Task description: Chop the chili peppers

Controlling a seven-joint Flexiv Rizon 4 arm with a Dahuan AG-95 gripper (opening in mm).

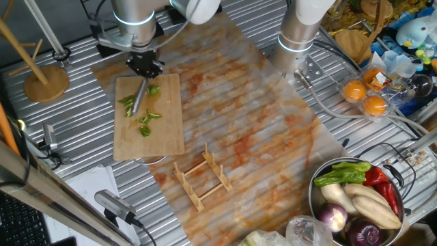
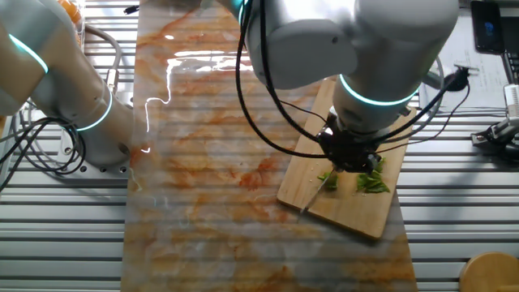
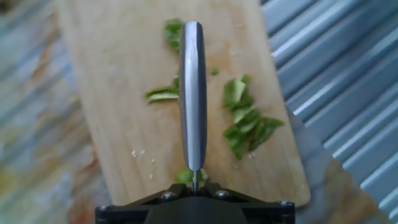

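Observation:
The chili peppers lie as several bright green chunks on a bamboo cutting board. My gripper hangs over the board's far end, shut on a knife whose handle points out over the pieces. In the hand view the knife's handle runs straight away from the gripper, with chili chunks to its right, a sliver to its left and more near its end. The other fixed view shows the gripper above the chunks on the board.
A stained mat covers the table. A small wooden rack stands in front of the board. A metal bowl of mixed vegetables sits at the front right, oranges at the right, a wooden stand at the left. A second arm's base rises behind.

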